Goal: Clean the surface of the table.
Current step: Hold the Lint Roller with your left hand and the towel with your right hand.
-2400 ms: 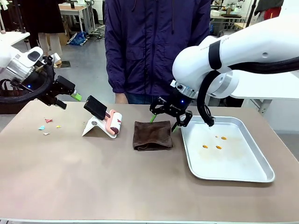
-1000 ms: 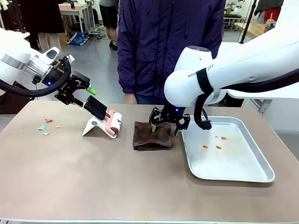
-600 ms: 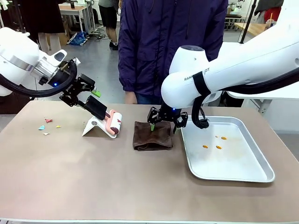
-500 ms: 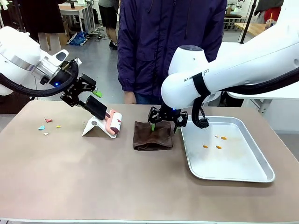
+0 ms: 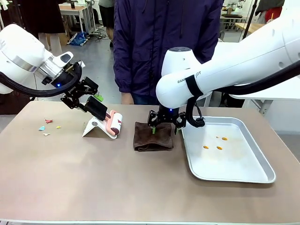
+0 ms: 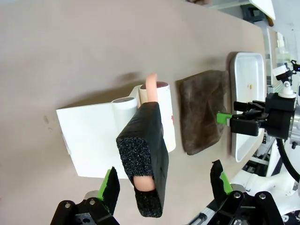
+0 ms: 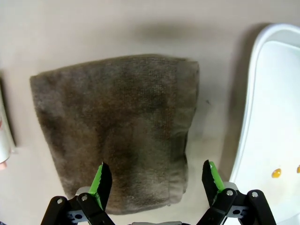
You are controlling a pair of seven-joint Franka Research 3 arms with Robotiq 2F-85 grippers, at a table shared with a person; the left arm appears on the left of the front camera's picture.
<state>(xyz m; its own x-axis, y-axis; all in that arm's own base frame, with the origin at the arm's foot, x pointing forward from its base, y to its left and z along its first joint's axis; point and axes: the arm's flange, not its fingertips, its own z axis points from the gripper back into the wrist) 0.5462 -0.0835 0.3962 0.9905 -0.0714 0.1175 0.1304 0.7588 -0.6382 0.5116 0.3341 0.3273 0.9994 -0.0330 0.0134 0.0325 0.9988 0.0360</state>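
The left gripper (image 6: 164, 180) stands open, its green pads (image 6: 110, 185) on either side of the black foam handle (image 6: 145, 154) of a lint roller (image 5: 111, 122), with a gap showing at each side. The roller leans on a white stand (image 6: 93, 136) just ahead of that gripper. The right gripper (image 7: 157, 180) is open too and hangs low over a folded brown towel (image 7: 117, 126), one pad above it and the other past its right edge. A metal tray (image 5: 234, 161) holding a few orange crumbs (image 5: 219, 147) lies just beside this gripper. The taupe desk (image 5: 117, 183) spreads beneath both grippers, with small paper scraps (image 5: 46, 127) off to the left gripper's outer side.
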